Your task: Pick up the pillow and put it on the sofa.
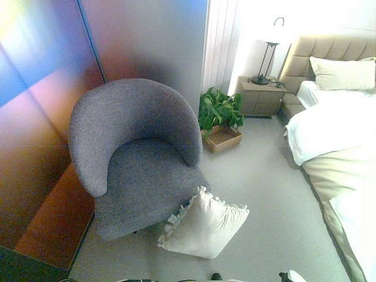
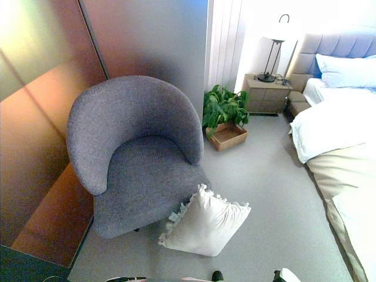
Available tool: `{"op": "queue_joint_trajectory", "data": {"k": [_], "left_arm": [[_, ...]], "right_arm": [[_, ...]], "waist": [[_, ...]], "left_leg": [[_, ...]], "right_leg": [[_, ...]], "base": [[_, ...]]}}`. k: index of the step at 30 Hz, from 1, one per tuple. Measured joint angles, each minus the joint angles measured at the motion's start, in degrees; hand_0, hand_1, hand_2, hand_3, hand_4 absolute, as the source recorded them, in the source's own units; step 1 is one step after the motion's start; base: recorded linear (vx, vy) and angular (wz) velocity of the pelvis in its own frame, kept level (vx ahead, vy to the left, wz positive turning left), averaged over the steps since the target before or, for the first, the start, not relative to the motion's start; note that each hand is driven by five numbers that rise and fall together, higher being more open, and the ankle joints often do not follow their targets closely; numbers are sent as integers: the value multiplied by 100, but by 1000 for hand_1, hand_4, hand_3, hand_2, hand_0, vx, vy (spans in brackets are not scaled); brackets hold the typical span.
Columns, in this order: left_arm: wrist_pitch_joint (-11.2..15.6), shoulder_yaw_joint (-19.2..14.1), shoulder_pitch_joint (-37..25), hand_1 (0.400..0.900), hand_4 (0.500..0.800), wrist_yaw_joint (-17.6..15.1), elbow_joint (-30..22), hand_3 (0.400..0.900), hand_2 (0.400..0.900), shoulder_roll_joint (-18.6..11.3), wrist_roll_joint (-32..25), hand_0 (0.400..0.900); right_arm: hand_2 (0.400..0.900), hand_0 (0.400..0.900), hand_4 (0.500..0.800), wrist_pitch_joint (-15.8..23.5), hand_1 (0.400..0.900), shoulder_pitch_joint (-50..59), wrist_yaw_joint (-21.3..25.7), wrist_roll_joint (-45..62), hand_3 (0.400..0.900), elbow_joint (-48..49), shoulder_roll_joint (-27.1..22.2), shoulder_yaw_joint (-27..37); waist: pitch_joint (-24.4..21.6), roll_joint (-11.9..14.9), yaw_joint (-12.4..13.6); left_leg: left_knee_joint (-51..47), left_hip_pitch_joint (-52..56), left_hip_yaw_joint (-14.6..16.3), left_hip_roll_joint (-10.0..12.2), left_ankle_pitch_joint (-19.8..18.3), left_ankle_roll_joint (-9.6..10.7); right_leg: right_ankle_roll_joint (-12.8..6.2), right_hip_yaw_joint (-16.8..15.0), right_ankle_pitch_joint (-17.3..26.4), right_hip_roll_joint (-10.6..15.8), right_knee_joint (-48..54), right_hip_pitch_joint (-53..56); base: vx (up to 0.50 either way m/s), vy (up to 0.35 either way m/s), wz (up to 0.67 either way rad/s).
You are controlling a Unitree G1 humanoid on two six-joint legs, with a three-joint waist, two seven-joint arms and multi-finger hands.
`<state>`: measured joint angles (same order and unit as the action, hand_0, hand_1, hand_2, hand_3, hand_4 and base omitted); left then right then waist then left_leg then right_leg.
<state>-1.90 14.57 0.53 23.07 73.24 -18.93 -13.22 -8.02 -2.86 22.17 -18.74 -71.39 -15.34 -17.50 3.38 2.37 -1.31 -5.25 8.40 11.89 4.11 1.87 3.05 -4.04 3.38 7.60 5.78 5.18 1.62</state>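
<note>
A cream pillow (image 1: 204,226) with a frilled edge stands on its side on the grey floor. It leans against the front right corner of the grey round-backed sofa chair (image 1: 138,161). The chair's seat (image 2: 147,176) has nothing on it. Only a small dark and white part of my right hand (image 1: 292,276) shows at the bottom edge, right of the pillow and apart from it. My left hand is out of sight.
A glossy wall (image 1: 41,147) runs close along the chair's left side. A potted plant in a basket (image 1: 220,123) stands behind the chair on the right. A bed (image 1: 338,141), a nightstand (image 1: 261,97) and a lamp (image 1: 267,56) fill the right side.
</note>
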Motion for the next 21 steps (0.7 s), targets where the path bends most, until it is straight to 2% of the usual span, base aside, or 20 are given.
{"op": "queue_joint_trajectory", "data": {"k": [12,21], "left_arm": [[-54,0,14,900,800,51,-7,900,900,-32,-5,900],[-78,-7,-14,900,800,164,-100,900,900,-74,0,900]], "right_arm": [[900,900,800,18,900,3,73,-3,900,0,-46,2],[900,900,800,226,900,86,150,-11,900,17,-273,15]], "waist": [[-6,-2,4],[97,-63,8]], "left_leg": [[0,-87,-23,3,-1,1],[1,-148,-52,5,10,1]], "right_leg": [[-1,18,-1,4,0,-50],[-13,49,6,-2,0,-88]], "base": [[6,-6,1],[21,-26,3]]}}
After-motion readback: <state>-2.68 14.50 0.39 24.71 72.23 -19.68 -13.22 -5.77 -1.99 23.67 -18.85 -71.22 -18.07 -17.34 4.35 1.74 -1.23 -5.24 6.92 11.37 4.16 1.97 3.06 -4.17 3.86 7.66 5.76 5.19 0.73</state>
